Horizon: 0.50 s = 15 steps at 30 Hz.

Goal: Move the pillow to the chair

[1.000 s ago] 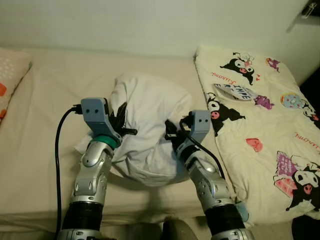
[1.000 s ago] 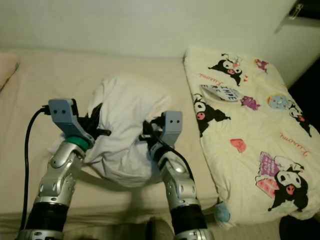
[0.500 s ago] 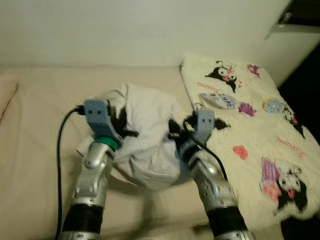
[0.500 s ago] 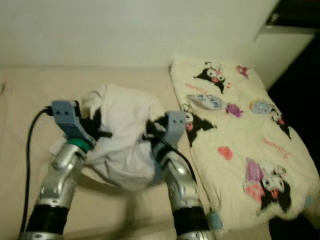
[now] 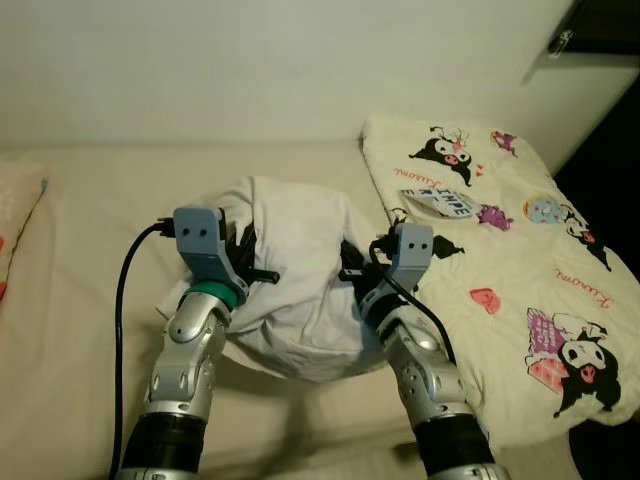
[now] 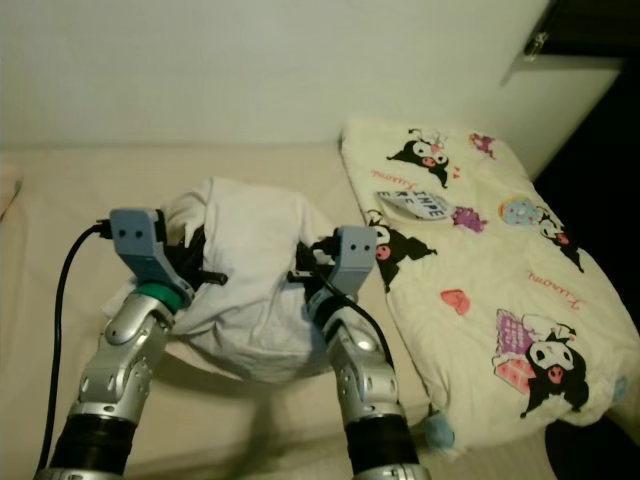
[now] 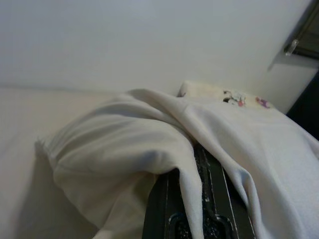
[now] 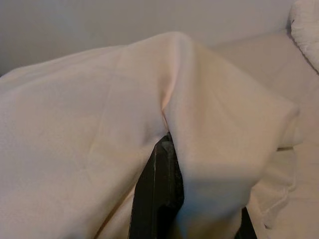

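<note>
My left hand [image 5: 243,252] is clamped on one side of the pillow [image 5: 290,270] and my right hand [image 5: 352,270] on the other, each with a fold of the white cover pinched between its black fingers [image 7: 212,199], as both wrist views show. The pillow is bunched up between my two hands over the middle of the bed [image 5: 80,310], near its front edge; from the shadow beneath it I judge it is lifted, or nearly so, though I cannot be certain it is fully off the sheet. A printed blanket [image 5: 520,290] lies along the right side of the bed, and another cushion [image 5: 15,215] sits at the left edge. So the grasp looks done and I take the carry to be the step in hand. Next I need to hold both grips firm, raise the pillow well off the bed, turn away and find the chair, keeping my hands level so the loose cover does not slip out.
</note>
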Motion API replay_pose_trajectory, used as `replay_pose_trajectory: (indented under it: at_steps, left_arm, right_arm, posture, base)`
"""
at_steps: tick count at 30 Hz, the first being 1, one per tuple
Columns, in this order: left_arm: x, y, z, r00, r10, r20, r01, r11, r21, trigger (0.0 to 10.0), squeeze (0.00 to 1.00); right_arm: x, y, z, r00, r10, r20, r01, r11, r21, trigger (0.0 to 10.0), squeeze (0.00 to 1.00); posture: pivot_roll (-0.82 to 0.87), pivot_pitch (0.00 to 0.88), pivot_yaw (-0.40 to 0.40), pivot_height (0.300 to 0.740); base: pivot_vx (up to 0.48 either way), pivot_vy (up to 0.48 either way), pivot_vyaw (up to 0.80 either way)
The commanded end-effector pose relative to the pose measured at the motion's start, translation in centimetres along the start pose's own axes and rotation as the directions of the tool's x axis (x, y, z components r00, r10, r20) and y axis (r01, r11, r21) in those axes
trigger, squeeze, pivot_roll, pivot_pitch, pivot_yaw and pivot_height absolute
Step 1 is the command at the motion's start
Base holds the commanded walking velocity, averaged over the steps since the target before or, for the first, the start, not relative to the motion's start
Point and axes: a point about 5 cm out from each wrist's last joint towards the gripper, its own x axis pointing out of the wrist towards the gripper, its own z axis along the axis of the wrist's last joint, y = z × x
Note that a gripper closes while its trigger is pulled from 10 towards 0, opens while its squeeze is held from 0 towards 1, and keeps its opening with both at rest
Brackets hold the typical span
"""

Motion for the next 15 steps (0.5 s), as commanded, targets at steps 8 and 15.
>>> replay_pose_trajectory:
  at_steps: [8,15]
  left_arm:
    - [0.18,-2.03,0.16,0.996,-0.089,0.008,0.089,0.996,0.002,10.0,0.0]
    - [0.11,-1.98,0.05,0.996,-0.086,0.001,0.086,0.996,0.005,10.0,0.0]
  right_arm:
    - [0.36,1.34,0.81,0.997,0.062,0.05,-0.061,0.998,-0.023,10.0,0.0]
    - [0.36,1.19,0.79,0.997,0.049,0.052,-0.048,0.998,-0.032,10.0,0.0]
  posture:
    - [0.0,0.0,-0.028,0.74]
    - [0.0,0.0,-0.026,0.74]
  base:
    - [0.0,0.0,0.0]
    - [0.0,0.0,0.0]
